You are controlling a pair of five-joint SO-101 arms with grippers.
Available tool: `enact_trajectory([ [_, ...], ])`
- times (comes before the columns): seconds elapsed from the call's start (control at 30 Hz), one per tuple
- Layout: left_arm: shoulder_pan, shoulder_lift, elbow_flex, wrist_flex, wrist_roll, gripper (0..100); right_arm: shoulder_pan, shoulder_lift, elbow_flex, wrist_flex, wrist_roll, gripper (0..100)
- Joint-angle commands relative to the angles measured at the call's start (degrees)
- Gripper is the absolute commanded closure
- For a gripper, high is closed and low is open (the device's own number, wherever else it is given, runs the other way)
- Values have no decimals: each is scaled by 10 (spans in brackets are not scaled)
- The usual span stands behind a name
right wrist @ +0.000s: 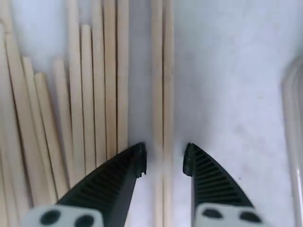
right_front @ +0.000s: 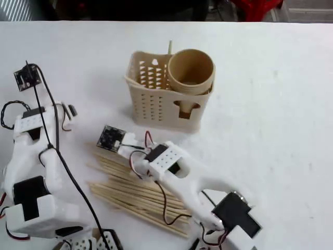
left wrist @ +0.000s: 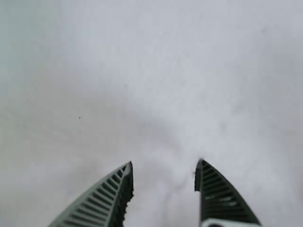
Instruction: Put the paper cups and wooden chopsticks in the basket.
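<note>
Right claw (right wrist: 164,151), ribbed, apart astride two slim wooden chopsticks (right wrist: 157,71); left claw (left wrist: 164,163) apart.

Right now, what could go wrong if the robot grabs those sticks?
The right tool stands open around two chopsticks lying side by side; closing might catch only one or roll one away. The pile lies close beside one finger, so a neighbouring stick could get nudged. The paper cups fill one side of the basket, leaving long sticks a narrower opening.
</note>
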Motion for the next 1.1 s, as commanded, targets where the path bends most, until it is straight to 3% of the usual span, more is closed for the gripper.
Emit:
enact_trajectory([
  [0.0,4,-1,-3,-8,17,778,0,5,-21,-9,7,858],
  [0.07,4,-1,-3,-8,17,778,0,7,-22,-9,8,874],
  [0.17,4,-1,-3,-8,17,778,0,7,-23,0,8,985],
  [0.4,4,-1,-3,-8,17,778,2,2,-20,16,6,982],
  [0.7,3,-1,-3,-8,17,778,63,-90,-24,74,-13,982],
  [1.07,3,-1,-3,-8,17,778,66,-167,32,57,-13,959],
])
